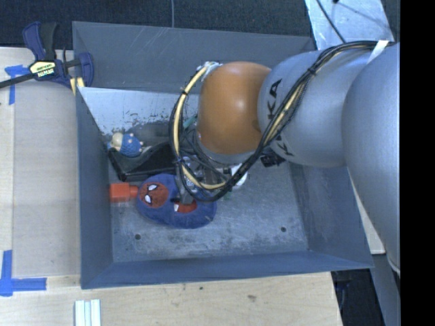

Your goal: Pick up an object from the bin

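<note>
Hovering low over the blue Spider-Man toy (158,197), lower left in the bin (204,269) — you're seeing the gripper (185,197) there, open or closed I can't tell (wrist is hiding it). Toy is lying on the floor, so the lift is looking undone.

A small group of things is gathered in the left half of the grey metal bin (285,216). The blue soft toy with a red masked face (158,206) is placed nearest the front wall. The small orange block (121,193) is set just left of it, perhaps touching. The black flat object (146,160) is laid behind both, and the small blue-and-white figure (129,143) behind that. The gripper (185,197) is positioned over the toy's right part.
</note>
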Available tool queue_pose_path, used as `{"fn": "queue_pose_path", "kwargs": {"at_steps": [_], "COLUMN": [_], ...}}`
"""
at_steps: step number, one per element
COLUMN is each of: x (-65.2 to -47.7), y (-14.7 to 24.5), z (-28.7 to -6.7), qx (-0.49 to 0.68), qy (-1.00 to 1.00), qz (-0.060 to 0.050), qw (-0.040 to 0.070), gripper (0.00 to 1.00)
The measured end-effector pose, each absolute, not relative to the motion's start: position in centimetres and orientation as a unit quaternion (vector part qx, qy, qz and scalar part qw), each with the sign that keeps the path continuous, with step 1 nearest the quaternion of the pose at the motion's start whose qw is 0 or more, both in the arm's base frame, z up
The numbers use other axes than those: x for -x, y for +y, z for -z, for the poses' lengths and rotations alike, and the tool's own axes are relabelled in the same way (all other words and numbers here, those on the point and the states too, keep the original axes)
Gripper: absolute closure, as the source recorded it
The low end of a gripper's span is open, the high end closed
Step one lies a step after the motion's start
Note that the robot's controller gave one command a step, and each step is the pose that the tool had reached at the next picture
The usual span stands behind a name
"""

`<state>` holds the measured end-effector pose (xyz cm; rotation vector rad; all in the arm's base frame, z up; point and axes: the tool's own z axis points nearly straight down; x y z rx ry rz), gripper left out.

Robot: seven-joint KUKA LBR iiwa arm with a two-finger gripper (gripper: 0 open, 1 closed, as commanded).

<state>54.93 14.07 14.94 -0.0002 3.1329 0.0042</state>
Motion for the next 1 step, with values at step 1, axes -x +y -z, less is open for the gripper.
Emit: {"fn": "queue_pose_path", "kwargs": {"at_steps": [1], "x": [-55.01], "y": [11.70], "z": [-24.18], "qx": [-0.011], "qy": [1.000], "qz": [-0.001], "qw": [0.005], "gripper": [1.00]}}
